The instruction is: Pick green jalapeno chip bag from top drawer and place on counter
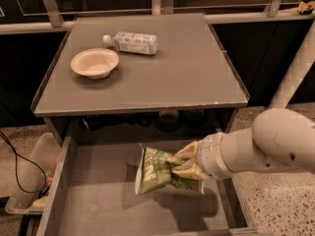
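The green jalapeno chip bag (155, 170) is crumpled and held off the flat grey bottom of the open top drawer (108, 205), casting a shadow below it. My gripper (183, 167) reaches in from the right on a white arm and is shut on the bag's right end. The counter (187, 73) is the grey tabletop above and behind the drawer.
A cream bowl (94, 63) and a white-labelled plastic bottle (132, 42) lie on the counter's left back part. A clear plastic bin (29, 181) with a black cable sits on the floor left of the drawer. A white pole (295, 73) stands at right.
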Tool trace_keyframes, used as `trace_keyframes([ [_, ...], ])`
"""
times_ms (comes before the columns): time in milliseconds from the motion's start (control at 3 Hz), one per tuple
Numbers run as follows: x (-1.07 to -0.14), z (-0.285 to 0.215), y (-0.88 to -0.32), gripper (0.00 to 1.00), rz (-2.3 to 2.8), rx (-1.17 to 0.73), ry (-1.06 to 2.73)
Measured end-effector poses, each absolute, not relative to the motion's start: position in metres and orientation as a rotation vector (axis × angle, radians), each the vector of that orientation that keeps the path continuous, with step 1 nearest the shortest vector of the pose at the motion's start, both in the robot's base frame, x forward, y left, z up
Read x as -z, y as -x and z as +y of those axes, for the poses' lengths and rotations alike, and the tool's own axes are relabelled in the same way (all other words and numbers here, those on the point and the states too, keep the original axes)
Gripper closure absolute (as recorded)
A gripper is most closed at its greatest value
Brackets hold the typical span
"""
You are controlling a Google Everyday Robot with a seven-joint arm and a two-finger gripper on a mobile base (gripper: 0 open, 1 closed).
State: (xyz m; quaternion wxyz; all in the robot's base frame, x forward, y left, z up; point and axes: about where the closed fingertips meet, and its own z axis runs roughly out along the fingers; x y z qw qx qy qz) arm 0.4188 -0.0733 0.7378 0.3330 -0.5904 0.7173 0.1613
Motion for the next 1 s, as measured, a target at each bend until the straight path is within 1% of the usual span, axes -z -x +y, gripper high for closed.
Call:
trace_keyframes([
  [667,-0.841,-0.085,-0.455,1.0,1.782,-0.324,1.602],
  [1000,-0.894,-0.106,-0.497,1.0,1.758,-0.242,1.523],
])
